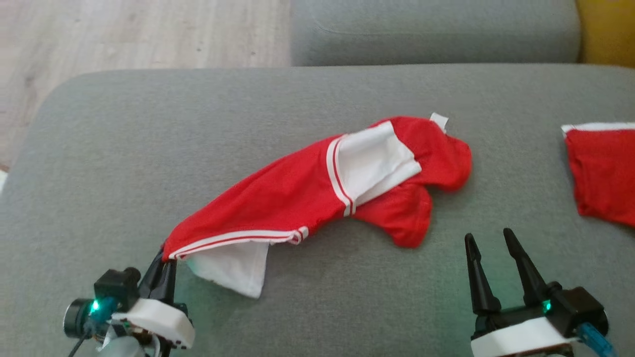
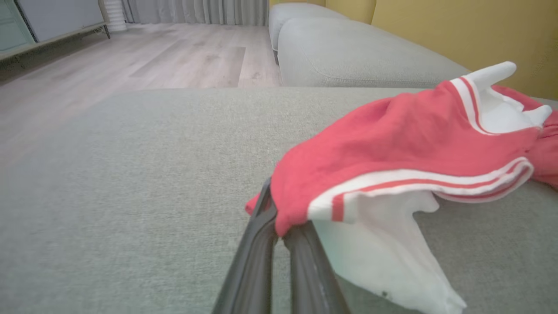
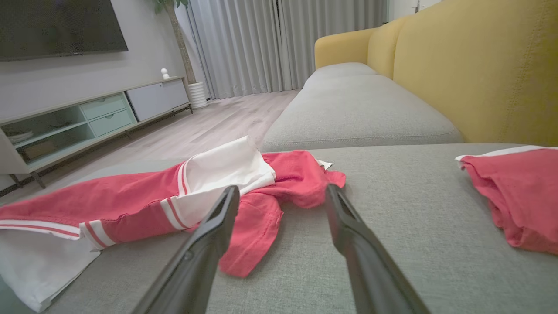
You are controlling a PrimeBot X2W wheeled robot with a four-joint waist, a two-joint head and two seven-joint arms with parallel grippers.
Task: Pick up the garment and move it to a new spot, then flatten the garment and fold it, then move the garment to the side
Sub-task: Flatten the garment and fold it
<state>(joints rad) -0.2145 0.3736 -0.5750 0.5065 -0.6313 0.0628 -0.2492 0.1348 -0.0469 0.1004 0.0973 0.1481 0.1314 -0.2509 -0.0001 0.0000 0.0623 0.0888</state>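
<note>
Overall: a red and white garment (image 1: 297,193) lies strung out on a grey sofa cushion (image 1: 99,148), running from the near left corner toward the middle.
Left gripper (image 1: 166,260): closed tight on the garment's near-left corner, pinching red cloth just beside the striped hem. In the left wrist view the fabric bunches over the two dark fingers.
Right gripper (image 1: 488,237): spread wide and holding nothing, near the garment's crumpled right end but apart from it.
Handling: probably very light and completely limp. Held by one corner, it should sag, twist and drag rather than keep any shape. It looks neither fragile nor slippery.
Where to grip: the striped hem looks thicker and should give a firm pinch. A second hold at the far end of that hem would likely let the cloth spread flat.
Fabric: thin, matte red knit. The trim is white bands with a red line between them. One smooth white flap hangs below the hem, and another lies folded on top at the middle.
Shape: long and rumpled, ending in soft rounded lobes at the right, with a small white tag (image 1: 439,121).
Surroundings: the cushion is coarse woven grey with rounded corners. A second red garment (image 1: 603,173) lies well apart at the right. Beyond are a pale wood floor (image 1: 124,29) and a yellow backrest (image 3: 479,65).
</note>
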